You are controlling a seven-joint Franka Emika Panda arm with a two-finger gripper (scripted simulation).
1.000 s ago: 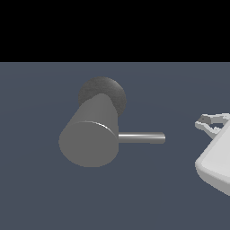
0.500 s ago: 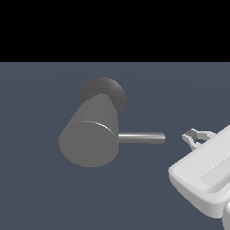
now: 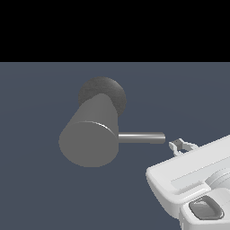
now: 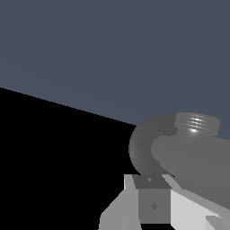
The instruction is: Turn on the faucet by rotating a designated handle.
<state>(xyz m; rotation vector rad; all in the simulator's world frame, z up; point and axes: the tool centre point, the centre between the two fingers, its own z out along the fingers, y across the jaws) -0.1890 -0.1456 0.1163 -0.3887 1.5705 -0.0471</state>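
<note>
Blue-grey floor bears one faucet [image 3: 92, 137], one handle [image 3: 141, 137]; fingers [image 3: 176, 144] beside it, grip unclear.

You see the faucet [image 3: 92, 137] as a matt grey cylinder with a smooth, flat round end. Its disc base [image 3: 110, 90] looks darker and speckled, a little rough. The handle [image 3: 141, 137] is a thin rod with a shiny, metal-like finish. The gripper [image 3: 179, 146] body looks like smooth, glossy white plastic.
</note>
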